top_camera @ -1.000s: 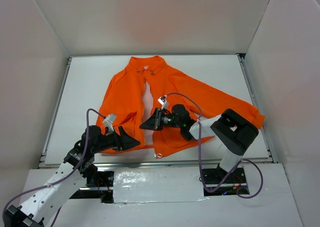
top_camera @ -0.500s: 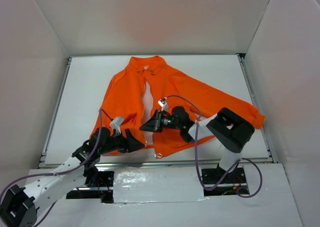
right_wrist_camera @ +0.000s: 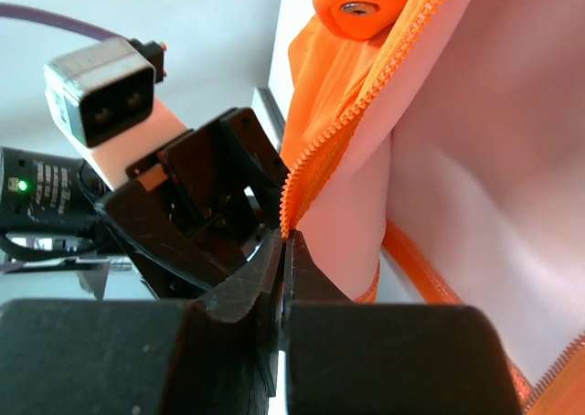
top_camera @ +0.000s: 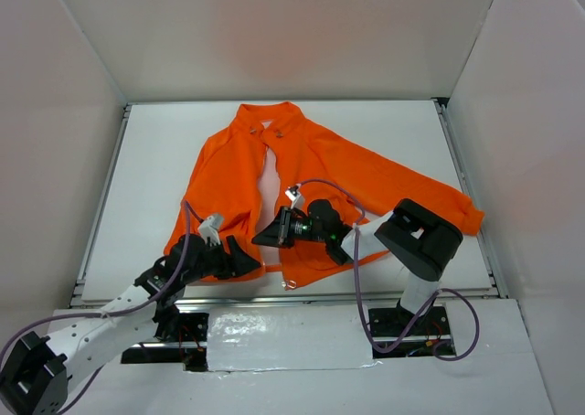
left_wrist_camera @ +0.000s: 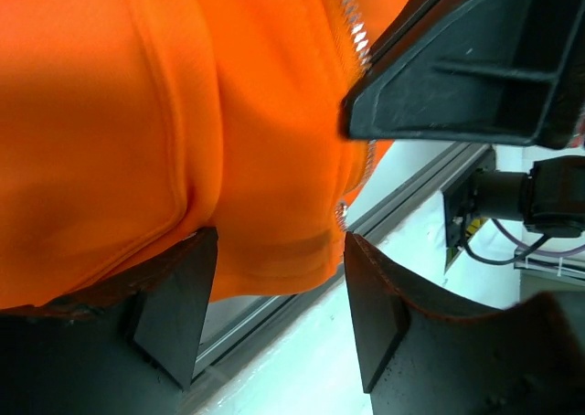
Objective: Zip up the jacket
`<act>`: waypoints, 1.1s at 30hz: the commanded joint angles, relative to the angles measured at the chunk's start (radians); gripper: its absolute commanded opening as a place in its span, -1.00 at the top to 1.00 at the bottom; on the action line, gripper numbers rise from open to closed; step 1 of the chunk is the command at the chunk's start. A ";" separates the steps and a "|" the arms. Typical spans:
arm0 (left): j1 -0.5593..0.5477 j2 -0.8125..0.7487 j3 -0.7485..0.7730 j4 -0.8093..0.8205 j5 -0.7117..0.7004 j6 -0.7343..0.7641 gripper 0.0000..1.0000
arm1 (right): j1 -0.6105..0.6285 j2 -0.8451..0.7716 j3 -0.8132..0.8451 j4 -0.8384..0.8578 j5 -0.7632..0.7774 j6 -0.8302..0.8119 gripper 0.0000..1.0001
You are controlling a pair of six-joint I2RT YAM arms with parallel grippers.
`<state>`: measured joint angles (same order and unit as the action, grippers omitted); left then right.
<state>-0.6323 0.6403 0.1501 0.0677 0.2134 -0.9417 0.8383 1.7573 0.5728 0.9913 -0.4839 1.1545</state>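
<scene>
Right wrist view: I'm pinching the zipper edge of the jacket (right_wrist_camera: 315, 104) in my shut right claw (right_wrist_camera: 285, 250). My left claw (left_wrist_camera: 279, 269) is gaping around the hem (left_wrist_camera: 274, 246), jacket lying on the surface (top_camera: 155, 159). Thin tape risks slipping free.

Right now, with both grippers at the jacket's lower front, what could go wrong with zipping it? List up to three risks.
1. The right gripper is shut on only the thin zipper edge of the jacket; a tug may pull it free.
2. The left gripper stands open around the hem, so closing may catch loose fabric instead of the zipper end.
3. The grippers sit close together and could collide.
</scene>
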 commanded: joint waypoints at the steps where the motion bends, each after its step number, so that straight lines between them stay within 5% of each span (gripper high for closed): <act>1: -0.012 0.007 -0.015 0.061 -0.014 0.017 -0.40 | 0.018 -0.018 0.004 -0.006 0.051 -0.007 1.00; 33: -0.040 0.070 -0.098 0.175 -0.019 -0.020 -0.02 | 0.094 0.031 0.019 -0.106 0.272 0.045 1.00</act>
<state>-0.6651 0.7071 0.0593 0.1905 0.1894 -0.9497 0.9188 1.7809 0.5758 0.8738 -0.2382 1.1950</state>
